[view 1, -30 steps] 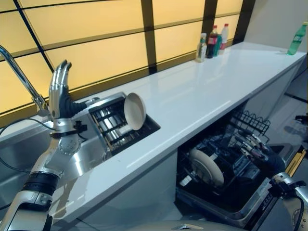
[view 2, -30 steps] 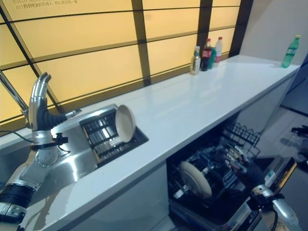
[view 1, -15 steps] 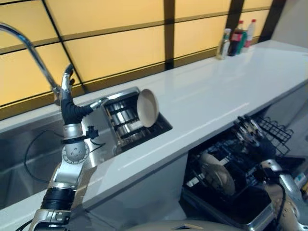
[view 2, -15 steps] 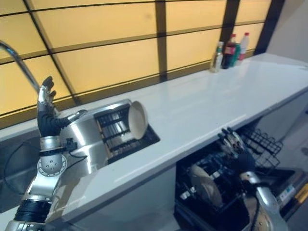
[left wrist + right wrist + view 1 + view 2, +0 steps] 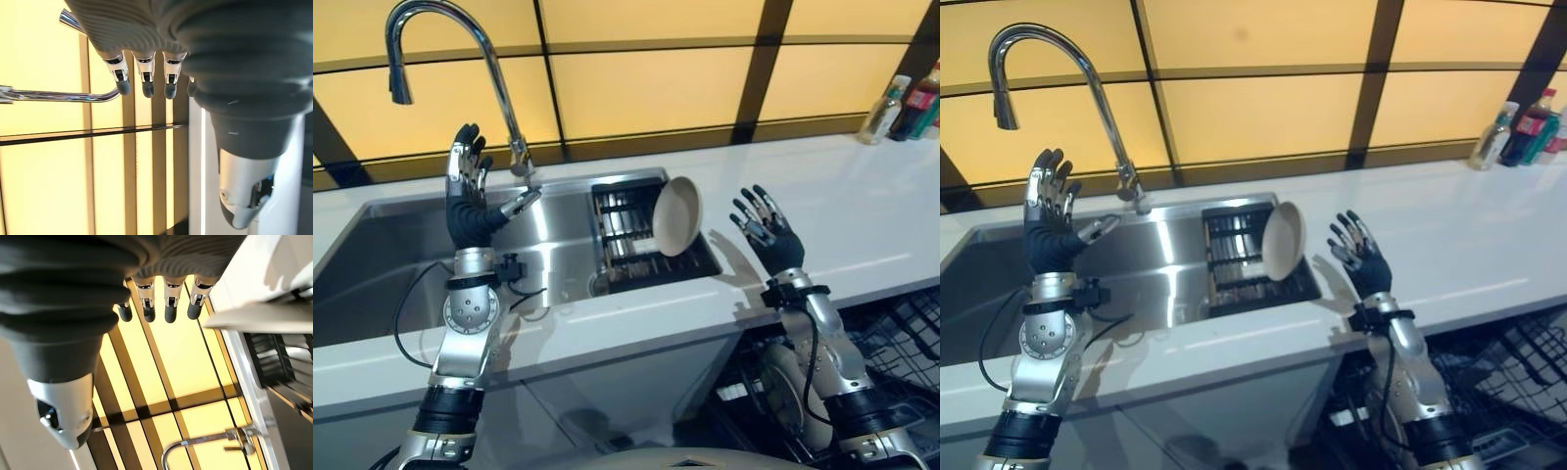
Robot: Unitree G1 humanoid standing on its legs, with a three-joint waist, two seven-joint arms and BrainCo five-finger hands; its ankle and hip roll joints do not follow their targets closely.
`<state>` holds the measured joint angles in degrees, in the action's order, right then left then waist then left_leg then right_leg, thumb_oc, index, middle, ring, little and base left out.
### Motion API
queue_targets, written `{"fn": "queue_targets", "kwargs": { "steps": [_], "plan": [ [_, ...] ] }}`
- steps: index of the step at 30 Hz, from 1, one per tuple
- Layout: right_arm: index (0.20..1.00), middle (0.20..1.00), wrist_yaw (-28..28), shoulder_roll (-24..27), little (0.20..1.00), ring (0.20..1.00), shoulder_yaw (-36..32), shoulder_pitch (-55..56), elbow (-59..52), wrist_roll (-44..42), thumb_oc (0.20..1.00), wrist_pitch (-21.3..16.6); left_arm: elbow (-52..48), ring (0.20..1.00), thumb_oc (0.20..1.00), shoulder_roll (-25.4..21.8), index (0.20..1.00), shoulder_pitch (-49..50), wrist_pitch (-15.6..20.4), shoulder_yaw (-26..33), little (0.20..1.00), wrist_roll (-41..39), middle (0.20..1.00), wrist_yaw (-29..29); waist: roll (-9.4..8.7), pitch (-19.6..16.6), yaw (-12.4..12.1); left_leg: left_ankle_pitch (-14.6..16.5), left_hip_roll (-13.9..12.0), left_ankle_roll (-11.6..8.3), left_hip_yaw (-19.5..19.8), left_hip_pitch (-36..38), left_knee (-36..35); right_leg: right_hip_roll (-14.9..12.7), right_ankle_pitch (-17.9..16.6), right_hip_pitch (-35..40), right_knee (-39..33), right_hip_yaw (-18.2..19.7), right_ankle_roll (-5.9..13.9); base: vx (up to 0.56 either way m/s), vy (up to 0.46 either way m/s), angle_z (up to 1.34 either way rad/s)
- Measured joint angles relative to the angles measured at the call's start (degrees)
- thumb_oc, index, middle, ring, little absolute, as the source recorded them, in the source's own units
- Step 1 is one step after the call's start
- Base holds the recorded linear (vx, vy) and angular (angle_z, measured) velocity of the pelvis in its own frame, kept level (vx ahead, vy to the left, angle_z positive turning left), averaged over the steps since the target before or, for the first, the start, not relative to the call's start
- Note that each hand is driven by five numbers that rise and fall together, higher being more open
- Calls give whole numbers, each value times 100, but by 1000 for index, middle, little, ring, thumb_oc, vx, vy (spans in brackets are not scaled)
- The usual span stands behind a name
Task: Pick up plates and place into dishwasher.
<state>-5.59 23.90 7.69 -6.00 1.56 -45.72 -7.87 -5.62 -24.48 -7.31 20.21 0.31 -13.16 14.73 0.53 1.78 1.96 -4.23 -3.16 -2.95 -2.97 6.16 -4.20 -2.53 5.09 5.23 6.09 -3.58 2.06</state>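
Note:
A cream plate (image 5: 676, 215) stands on edge in the dark slatted rack (image 5: 625, 235) at the right end of the steel sink (image 5: 411, 255). My right hand (image 5: 766, 233) is raised over the white counter (image 5: 862, 225) just right of that plate, fingers spread and empty. Over the sink's middle my left hand (image 5: 468, 201) is held up by the tall tap (image 5: 489, 69), also open and empty. Another cream plate (image 5: 793, 387) stands in the dishwasher's lower basket (image 5: 901, 343) under the counter, partly behind my right forearm.
Several bottles (image 5: 906, 98) stand at the counter's far right against the amber panelled wall. The tap's spout arches above my left hand. The pulled-out dishwasher basket occupies the room below the counter edge at the right.
The camera has swung left to face the sink. My right hand has risen from the dishwasher basket to above the counter beside the racked plate.

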Motion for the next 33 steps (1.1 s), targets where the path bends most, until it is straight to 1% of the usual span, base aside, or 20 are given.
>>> {"fn": "queue_targets", "kwargs": {
  "steps": [6, 9, 11, 13, 14, 15, 16, 18, 19, 20, 21, 23, 25, 30, 33],
  "plan": [
    [1000, 1000, 2, -3, 1000, 1000, -8, 1, 139, 0, 1000, 35, 2, 1000, 1000, -5, 1000, -1, -467, -18, 1000, 11, 1000, -116, 53, 35, 26, 4, 55, 49, 17, 17, -36, -61, 28, -47, -9, 16, 38, 67, 88, 0],
    [1000, 1000, -29, 53, 1000, 1000, -32, 41, 134, -6, 1000, 50, 9, 1000, 1000, -27, 1000, -1, -548, -98, 1000, 18, 1000, -169, 91, 133, 47, -13, 77, 73, 13, 22, -69, -87, 44, -69, 41, 25, 61, -9, 24, 0],
    [1000, 1000, -91, 122, 1000, 1000, -27, 92, 125, -88, 1000, 44, 26, 1000, 1000, -31, 1000, -11, -522, -232, 1000, 48, 1000, -142, 106, 235, 50, -49, 86, 74, 9, -90, -64, -84, 31, -181, 62, 28, 53, -416, -38, 0],
    [1000, 1000, -100, 228, 1000, 1000, -7, -115, 151, -176, 1000, -74, 202, 1000, 1000, -168, 1000, -344, -370, -620, 1000, 115, 1000, 89, 147, 253, 31, -132, 68, 74, 28, -620, 19, -65, -43, -720, 143, 32, 58, -477, -77, 0],
    [1000, 1000, -100, 230, 1000, 1000, -3, -342, 177, -177, 1000, -111, 304, 1000, 1000, -244, 1000, -558, -307, -680, 1000, 114, 1000, 152, 157, 324, 40, -222, 50, 74, 28, -892, 40, -37, -138, -971, 148, 40, 38, -478, -154, -6],
    [1000, 1000, -98, 235, 1000, 1000, 0, -677, 256, -185, 1000, -199, 437, 1000, 1000, -373, 1000, -907, -250, -738, 1000, 110, 1000, 249, 153, 505, 44, -306, 12, 57, 21, -1162, 85, 26, -262, -1194, 150, 66, 18, -392, -224, -11],
    [1000, 1000, -88, 244, 1000, 1000, -2, -1044, 313, -216, 1000, -301, 573, 1000, 1000, -524, 1000, -1302, -223, -761, 1000, 101, 1000, 304, 114, 721, 47, -371, -33, 40, 16, -1387, 122, 83, -391, -1380, 78, 126, 5, -309, -239, -10],
    [1000, 1000, -63, 247, 1000, 1000, 1, -1453, 309, -225, 1000, -455, 714, 1000, 1000, -729, 1000, -1853, -196, -760, 1000, 83, 1000, 336, -62, 1053, 55, -469, -122, -9, 37, -1644, 136, 195, -537, -1568, -23, 226, -40, -164, -199, -2],
    [1000, 1000, -33, 244, 1000, 1000, 12, -1531, 296, -226, 1000, -543, 714, 1000, 1000, -776, 1000, -1965, -181, -763, 1000, 87, 1000, 342, -173, 1178, 61, -488, -161, -35, 40, -1701, 146, 240, -570, -1599, -54, 268, -64, -115, -194, -2],
    [1000, 1000, 5, 254, 1000, 1000, 3, -1564, 268, -229, 1000, -623, 664, 1000, 1000, -917, 1000, -2070, -261, -825, 1000, 85, 1000, 340, -245, 1298, 57, -491, -184, -62, 40, -1697, 147, 257, -579, -1593, -65, 299, -71, -103, -173, -4],
    [1000, 1000, 24, 253, 1000, 1000, 8, -1596, 248, -248, 1000, -714, 670, 1000, 1000, -1043, 1000, -2143, -202, -813, 1000, 120, 1000, 337, -282, 1366, 83, -477, -231, -91, 50, -1707, 161, 312, -582, -1595, -72, 303, -77, -110, -160, -1],
    [1000, 1000, 37, 252, 1000, 1000, 10, -1609, 104, -329, 1000, -860, 657, 1000, 1000, -1193, 1000, -2320, -190, -810, 1000, 195, 1000, 386, -305, 1428, 86, -461, -268, -115, 67, -1835, 202, 338, -583, -1680, -82, 300, -79, -87, -69, 4],
    [1000, 1000, 38, 247, 1000, 1000, 10, -1716, 32, -337, 1000, -940, 674, 1000, 1000, -1368, 1000, -2609, -191, -840, 1000, 539, 1000, 400, -350, 1524, 97, -465, -272, -116, 63, -1898, 202, 364, -595, -1748, -72, 298, -96, -49, 5, -1],
    [1000, 1000, 114, 212, 1000, 1000, 2, -1806, 23, -320, 1000, -923, 772, 1000, 1000, -1456, 1000, -2907, -213, -1499, 1000, 1179, 1000, 447, -355, 1569, 38, -467, -265, -112, 17, -1905, 201, 333, -596, -1771, -52, 303, -98, 2, 59, 0],
    [1000, 1000, 114, 128, 1000, 1000, -4, -1886, 58, -275, 1000, -868, 1156, 1000, 1000, -1445, 1000, -3171, -260, -1663, 1000, 1404, 1000, 441, -368, 1587, 69, -468, -240, -106, -10, -1909, 189, 284, -595, -1815, -18, 351, -93, 28, 107, -1]
  ]
}}
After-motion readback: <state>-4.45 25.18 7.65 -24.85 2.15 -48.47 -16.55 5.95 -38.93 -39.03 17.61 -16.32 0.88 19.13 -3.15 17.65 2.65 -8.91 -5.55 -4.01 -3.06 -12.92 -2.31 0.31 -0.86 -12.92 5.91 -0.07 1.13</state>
